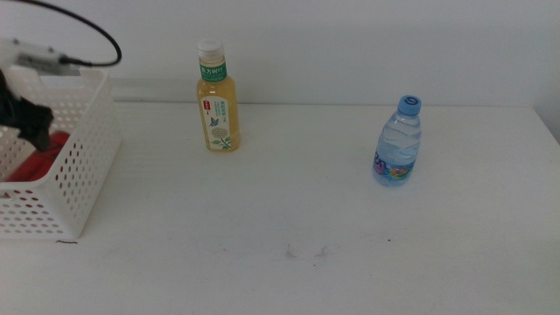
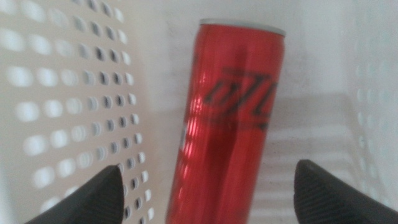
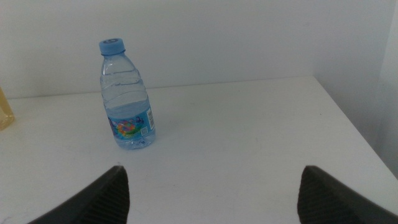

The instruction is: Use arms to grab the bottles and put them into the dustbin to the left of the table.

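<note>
The red can lies inside the white lattice dustbin at the table's left end, and shows red through the wall. My left gripper hangs over it inside the bin, open, its jaws standing clear on either side of the can. The yellow tea bottle stands upright at the back, just right of the bin. The clear blue-capped water bottle stands upright at the right. My right gripper is open and empty, some way short of the water bottle, and is out of the middle view.
The white table carries small dark scuff marks near the front middle. A black cable arcs over the bin. The bin's perforated wall is close beside my left gripper. The table's right edge is well to the right of the water bottle.
</note>
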You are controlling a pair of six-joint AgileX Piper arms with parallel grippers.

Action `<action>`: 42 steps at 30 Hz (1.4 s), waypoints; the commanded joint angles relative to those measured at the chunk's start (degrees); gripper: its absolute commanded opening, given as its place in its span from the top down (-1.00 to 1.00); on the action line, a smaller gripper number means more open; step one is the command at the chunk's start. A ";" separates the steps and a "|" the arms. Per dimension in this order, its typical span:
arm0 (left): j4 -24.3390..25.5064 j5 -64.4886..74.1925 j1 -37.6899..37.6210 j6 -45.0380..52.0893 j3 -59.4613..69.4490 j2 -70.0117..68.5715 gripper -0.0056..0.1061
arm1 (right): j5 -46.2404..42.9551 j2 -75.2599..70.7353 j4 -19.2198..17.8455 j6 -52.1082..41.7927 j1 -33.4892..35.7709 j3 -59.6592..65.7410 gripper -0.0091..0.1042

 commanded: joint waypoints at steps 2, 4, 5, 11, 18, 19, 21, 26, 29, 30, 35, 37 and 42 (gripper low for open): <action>0.49 1.44 -1.29 -1.65 -0.99 -5.84 -0.78 | -0.17 -0.25 -0.80 -0.38 -0.49 0.17 -0.74; 0.75 2.20 -2.78 -3.08 -0.99 -10.95 -0.77 | -0.17 -0.25 -0.80 -0.38 -0.49 0.17 -0.74; 1.04 2.26 -3.90 -4.74 -0.75 -13.84 -0.75 | -0.17 -0.25 -0.80 -0.38 -0.49 0.17 -0.74; 5.24 -9.00 -14.55 -17.39 11.20 -33.02 -0.62 | -0.17 -0.25 -0.80 -0.38 -0.49 0.17 -0.74; 9.78 -36.98 -25.59 -28.37 38.57 -51.39 -0.58 | -0.17 -0.25 -0.80 -0.38 -0.49 0.17 -0.74; 9.78 -41.96 -26.04 -28.37 43.27 -52.83 -0.58 | -0.17 -0.25 -0.80 -0.38 -0.49 0.17 -0.74; 9.78 -53.63 -26.21 -28.37 52.31 -53.78 -0.58 | -0.17 -0.25 -0.80 -0.38 -0.49 0.17 -0.74; 6.98 -102.66 -22.82 -26.56 73.66 -43.30 -0.58 | -0.17 -0.25 -0.80 -0.38 -0.49 0.17 -0.74; 6.17 -114.57 -22.59 -24.84 75.21 -33.06 -0.58 | -0.17 -0.25 -0.80 -0.38 -0.49 0.17 -0.74; 6.59 -115.28 -22.59 -24.75 74.46 -30.28 -0.59 | -0.17 -0.25 -0.80 -0.38 -0.49 0.17 -0.74; 10.50 -115.87 -22.71 -27.95 66.09 -14.79 -0.69 | -0.17 -0.25 -0.80 -0.38 -0.49 0.17 -0.74; 12.34 -116.03 -22.71 -30.26 62.28 -10.47 -0.74 | -0.17 -0.25 -0.80 -0.38 -0.49 0.17 -0.74; 15.71 -115.53 -22.80 -33.39 52.22 -1.63 -0.76 | -0.17 -0.25 -0.80 -0.38 -0.49 0.17 -0.74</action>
